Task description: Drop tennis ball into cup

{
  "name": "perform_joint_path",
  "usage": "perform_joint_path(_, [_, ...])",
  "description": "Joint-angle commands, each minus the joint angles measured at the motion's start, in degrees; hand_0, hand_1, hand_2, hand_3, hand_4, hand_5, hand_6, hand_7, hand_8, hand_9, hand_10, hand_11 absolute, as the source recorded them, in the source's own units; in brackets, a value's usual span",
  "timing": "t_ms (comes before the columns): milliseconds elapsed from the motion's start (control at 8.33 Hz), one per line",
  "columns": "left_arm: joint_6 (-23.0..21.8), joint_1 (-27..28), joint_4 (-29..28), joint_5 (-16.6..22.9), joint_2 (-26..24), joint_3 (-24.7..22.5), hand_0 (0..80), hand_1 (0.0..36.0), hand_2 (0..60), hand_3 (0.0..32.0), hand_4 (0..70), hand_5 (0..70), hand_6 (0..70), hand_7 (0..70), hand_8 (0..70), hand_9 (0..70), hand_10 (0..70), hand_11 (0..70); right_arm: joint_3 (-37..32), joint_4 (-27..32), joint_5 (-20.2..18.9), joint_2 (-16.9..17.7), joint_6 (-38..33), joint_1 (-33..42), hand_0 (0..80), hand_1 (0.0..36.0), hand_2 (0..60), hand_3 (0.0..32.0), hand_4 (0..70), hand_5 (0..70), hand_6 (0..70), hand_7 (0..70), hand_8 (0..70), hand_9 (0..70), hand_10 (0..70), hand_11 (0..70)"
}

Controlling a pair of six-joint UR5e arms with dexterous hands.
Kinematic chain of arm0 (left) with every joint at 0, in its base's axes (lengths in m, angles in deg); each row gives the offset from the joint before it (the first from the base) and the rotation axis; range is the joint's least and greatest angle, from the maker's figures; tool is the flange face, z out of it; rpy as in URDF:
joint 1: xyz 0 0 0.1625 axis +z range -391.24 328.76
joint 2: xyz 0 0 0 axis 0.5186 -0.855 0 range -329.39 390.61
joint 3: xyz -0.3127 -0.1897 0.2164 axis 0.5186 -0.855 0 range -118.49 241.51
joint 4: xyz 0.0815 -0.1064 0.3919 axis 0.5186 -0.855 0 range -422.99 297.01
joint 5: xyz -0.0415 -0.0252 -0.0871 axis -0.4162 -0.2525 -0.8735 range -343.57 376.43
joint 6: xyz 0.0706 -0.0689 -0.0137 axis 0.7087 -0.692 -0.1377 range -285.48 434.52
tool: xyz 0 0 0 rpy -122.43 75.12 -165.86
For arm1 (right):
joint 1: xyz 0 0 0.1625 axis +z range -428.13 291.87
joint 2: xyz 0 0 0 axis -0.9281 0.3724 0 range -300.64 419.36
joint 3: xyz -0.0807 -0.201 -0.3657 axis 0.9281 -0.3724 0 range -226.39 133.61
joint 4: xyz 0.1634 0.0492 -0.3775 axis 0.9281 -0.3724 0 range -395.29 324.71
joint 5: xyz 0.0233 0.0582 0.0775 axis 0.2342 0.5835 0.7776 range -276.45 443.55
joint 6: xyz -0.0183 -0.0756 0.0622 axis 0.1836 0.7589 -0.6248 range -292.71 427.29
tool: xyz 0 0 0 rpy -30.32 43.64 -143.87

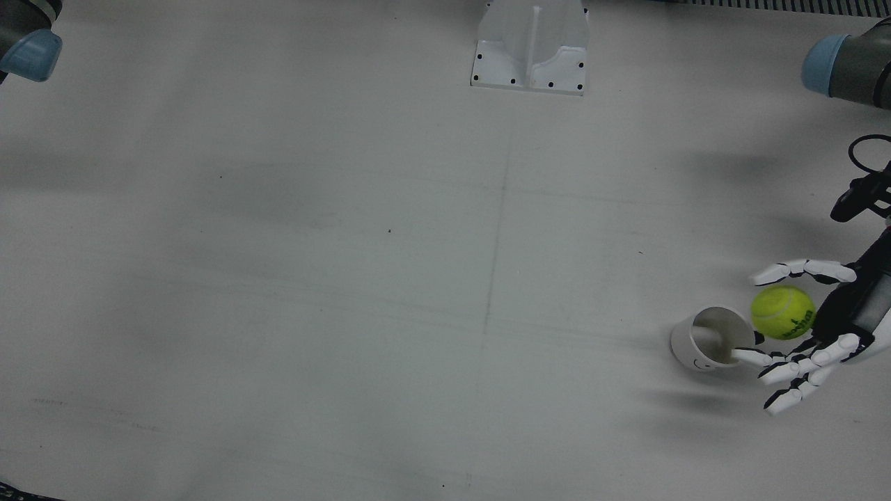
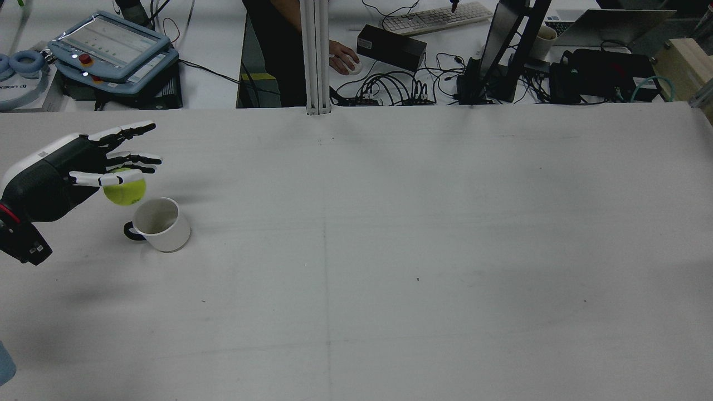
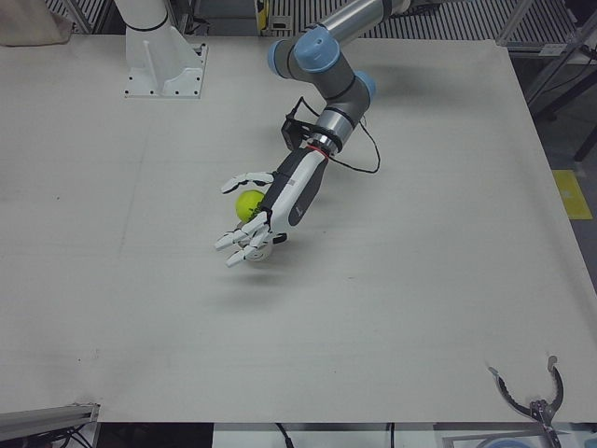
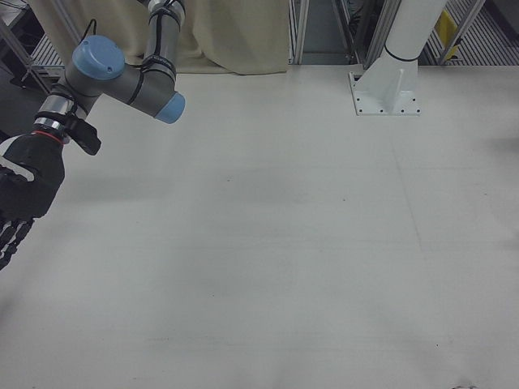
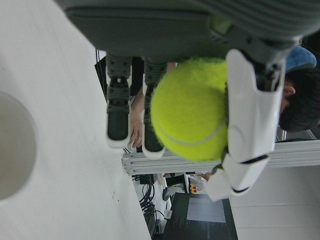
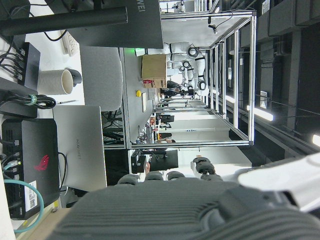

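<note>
Left hand point(image 1: 825, 327) of mine is partly open, ball point(image 1: 783, 312) held between thumb and fingers. It hangs just beside the cup point(image 1: 710, 339) on the surface point(image 1: 348, 278).

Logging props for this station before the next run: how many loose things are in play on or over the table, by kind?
Tennis balls: 1, the yellow-green tennis ball at the left hand
Cups: 1, the white cup upright on the table
Total: 2
</note>
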Motion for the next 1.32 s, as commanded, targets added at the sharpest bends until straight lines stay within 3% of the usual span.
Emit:
perform_joint_path(0, [0.0,-0.1,-0.7,0.0,0.4,-0.1,53.7,36.0,60.0,0.0,26.5,7.1,3.0,0.4,2.3,4.9,0.0,0.7,0.0,0.0,0.0,0.0,0.0,0.0,0.0,0.0,0.0,0.0,0.0,0.0,0.0,0.0,0.0,0.0,0.0,0.0])
perform_joint_path(480, [-0.2,-0.5,0.3,0.5,0.8,-2.6,52.4,36.0,60.0,0.0,27.2,6.8,3.1,1.2,1.0,3.0,0.3,2.8,0.0,0.0,0.0,0.0,0.0,0.0,0.0,0.0,0.0,0.0,0.0,0.0,0.0,0.0,0.0,0.0,0.0,0.0])
perform_joint_path(600, [0.3,-4.9,2.9,0.9,0.6,-3.7,51.4,34.5,60.0,0.0,22.0,6.3,2.3,0.0,0.0,0.1,0.5,3.0,0.0,0.0,0.0,0.0,0.0,0.0,0.0,0.0,0.0,0.0,0.0,0.0,0.0,0.0,0.0,0.0,0.0,0.0])
perform_joint_path(720, [2.7,-11.7,2.2,2.0,0.5,-2.7,50.0,31.0,56.8,0.0,12.3,5.5,0.3,0.0,0.0,0.0,0.0,0.0,0.0,0.0,0.0,0.0,0.1,0.0,0.0,0.0,0.0,0.0,0.0,0.0,0.0,0.0,0.0,0.0,0.0,0.0])
perform_joint_path(840, [3.3,-18.1,0.8,3.4,0.4,0.6,51.2,30.4,46.0,0.0,3.5,5.7,0.0,0.0,0.0,0.0,0.0,0.0,0.0,0.0,0.0,0.0,0.0,0.0,0.0,0.0,0.0,0.0,0.0,0.0,0.0,0.0,0.0,0.0,0.0,0.0])
perform_joint_path(1080, [4.0,-26.7,-0.9,5.7,0.4,5.9,53.3,31.8,39.7,0.0,0.0,6.2,0.0,0.0,0.0,0.0,0.0,0.0,0.0,0.0,0.0,0.0,0.0,0.0,0.0,0.0,0.0,0.0,0.0,0.0,0.0,0.0,0.0,0.0,0.0,0.0])
perform_joint_path(1200, [4.0,-27.9,-1.2,5.8,0.6,7.4,53.2,31.9,40.4,0.0,0.0,6.1,0.0,0.0,0.0,0.0,0.0,0.0,0.0,0.0,0.0,0.0,0.0,0.0,0.0,0.0,0.0,0.0,0.0,0.0,0.0,0.0,0.0,0.0,0.0,0.0])
